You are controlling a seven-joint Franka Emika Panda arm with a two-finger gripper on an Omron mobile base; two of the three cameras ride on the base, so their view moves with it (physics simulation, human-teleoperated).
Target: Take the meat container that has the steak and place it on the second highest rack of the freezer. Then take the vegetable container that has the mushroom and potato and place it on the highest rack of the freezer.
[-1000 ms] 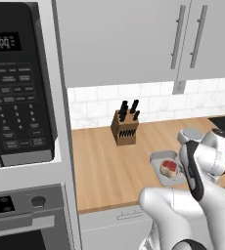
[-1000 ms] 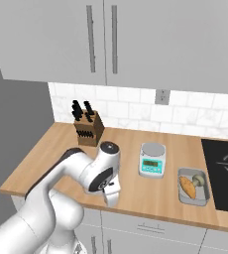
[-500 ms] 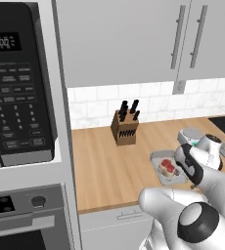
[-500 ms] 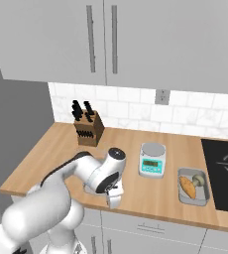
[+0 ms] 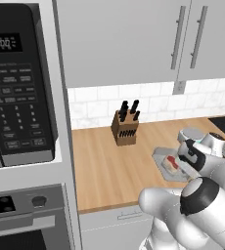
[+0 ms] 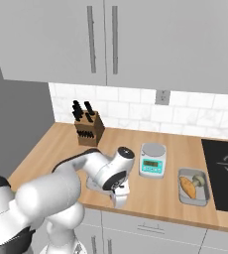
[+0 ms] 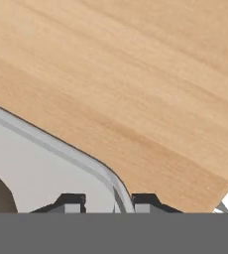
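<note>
The meat container [image 5: 164, 161], a shallow grey tray with the red steak [image 5: 171, 162] in it, lies on the wooden counter in front of the arm. My gripper [image 7: 107, 201] points down at its near corner. In the hand view the tray's rounded rim [image 7: 61, 144] runs between the two dark fingertips [image 7: 71, 201], and the jaws are drawn in close on either side of it. The vegetable container [image 6: 193, 187] sits further right by the cooktop and holds the orange-brown potato [image 6: 187, 186] and the small pale mushroom [image 6: 200, 180].
A knife block [image 5: 125, 128] stands at the back of the counter [image 5: 109, 171]. A green-faced kitchen scale [image 6: 152, 159] sits between the two trays. The black cooktop [image 6: 225, 168] is at the right. A microwave [image 5: 16, 88] over an oven fills the left side.
The hand has come down onto the tray's corner and the jaws have drawn in from wide open to close around the rim. The tray itself has shifted and turned slightly.
</note>
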